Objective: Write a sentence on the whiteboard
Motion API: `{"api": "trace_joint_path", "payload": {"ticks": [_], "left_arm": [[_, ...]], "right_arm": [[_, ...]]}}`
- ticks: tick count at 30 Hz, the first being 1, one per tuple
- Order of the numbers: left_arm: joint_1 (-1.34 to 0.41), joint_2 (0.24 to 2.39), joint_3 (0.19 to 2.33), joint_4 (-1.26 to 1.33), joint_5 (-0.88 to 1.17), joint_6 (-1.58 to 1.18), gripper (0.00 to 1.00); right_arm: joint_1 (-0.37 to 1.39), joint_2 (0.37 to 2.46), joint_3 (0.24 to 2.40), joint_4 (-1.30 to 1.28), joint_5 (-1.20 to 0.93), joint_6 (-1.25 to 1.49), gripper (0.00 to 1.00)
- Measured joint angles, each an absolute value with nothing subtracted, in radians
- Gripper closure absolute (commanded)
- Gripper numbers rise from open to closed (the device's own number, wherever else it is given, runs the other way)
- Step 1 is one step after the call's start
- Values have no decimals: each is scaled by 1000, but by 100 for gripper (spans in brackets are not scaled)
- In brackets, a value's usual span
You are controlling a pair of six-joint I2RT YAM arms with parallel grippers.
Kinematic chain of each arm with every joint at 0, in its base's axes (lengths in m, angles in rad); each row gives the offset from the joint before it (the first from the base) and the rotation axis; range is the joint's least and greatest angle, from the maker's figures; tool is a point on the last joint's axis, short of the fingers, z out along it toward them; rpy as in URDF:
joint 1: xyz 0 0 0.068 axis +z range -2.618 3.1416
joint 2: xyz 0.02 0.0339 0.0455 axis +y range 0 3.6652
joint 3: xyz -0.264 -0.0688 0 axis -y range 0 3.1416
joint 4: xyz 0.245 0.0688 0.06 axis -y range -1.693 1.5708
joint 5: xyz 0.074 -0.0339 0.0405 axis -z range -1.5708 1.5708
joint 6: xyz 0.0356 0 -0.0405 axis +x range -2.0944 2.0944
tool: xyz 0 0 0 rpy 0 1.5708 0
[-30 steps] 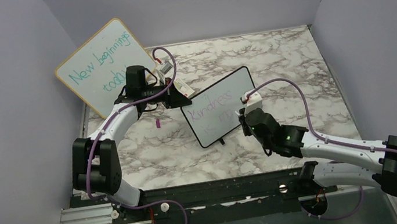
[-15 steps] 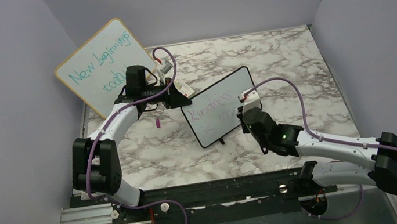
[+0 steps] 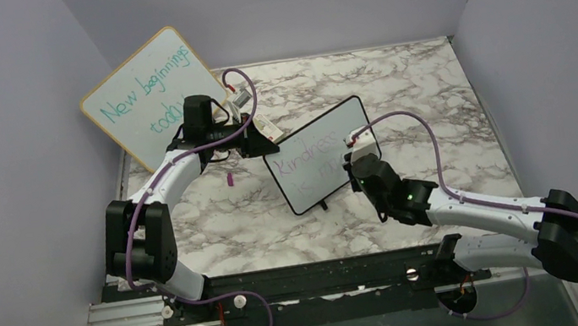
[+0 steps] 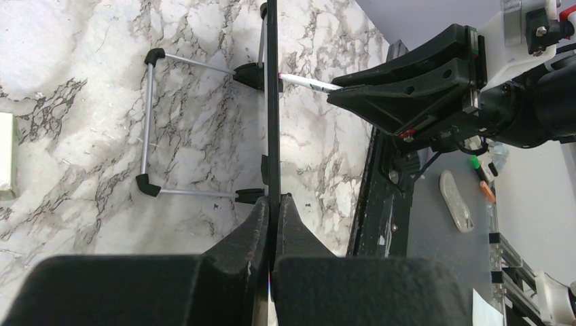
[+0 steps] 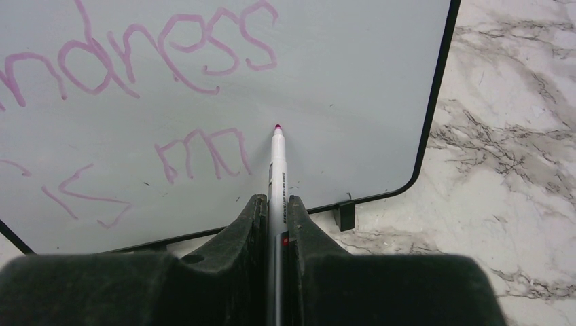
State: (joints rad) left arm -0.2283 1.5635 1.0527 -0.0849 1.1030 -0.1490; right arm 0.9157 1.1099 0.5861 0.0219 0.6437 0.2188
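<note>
We see soft, even light in all three views, with no hard shadows and no source we can place. In the top view the table [image 3: 429, 92] is bright and the walls [image 3: 25, 251] are a flat lavender; detail is small but sharp. In the right wrist view the whiteboard [image 5: 339, 68] looks dull grey-white without glare. The sentence [image 5: 136, 61] and the marker [image 5: 277, 163] tip are crisp, while the right gripper [image 5: 275, 204] is a near-black, softly blurred mass. In the left wrist view the marble washes out at upper left, and the left gripper [image 4: 272, 207] is dark and featureless.
</note>
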Motion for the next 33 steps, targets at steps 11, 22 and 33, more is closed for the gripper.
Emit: {"api": "trace_joint_path", "payload": {"ticks": [11, 22, 33], "left_arm": [[-228, 1563, 1053, -85, 1103, -149, 100], [-228, 1563, 1053, -85, 1103, -149, 100], [-228, 1563, 1053, -85, 1102, -149, 100]], "right_arm": [[914, 1109, 586, 36, 611, 197, 100], [912, 1103, 586, 35, 570, 199, 100], [913, 1101, 586, -4, 538, 228, 100]]}}
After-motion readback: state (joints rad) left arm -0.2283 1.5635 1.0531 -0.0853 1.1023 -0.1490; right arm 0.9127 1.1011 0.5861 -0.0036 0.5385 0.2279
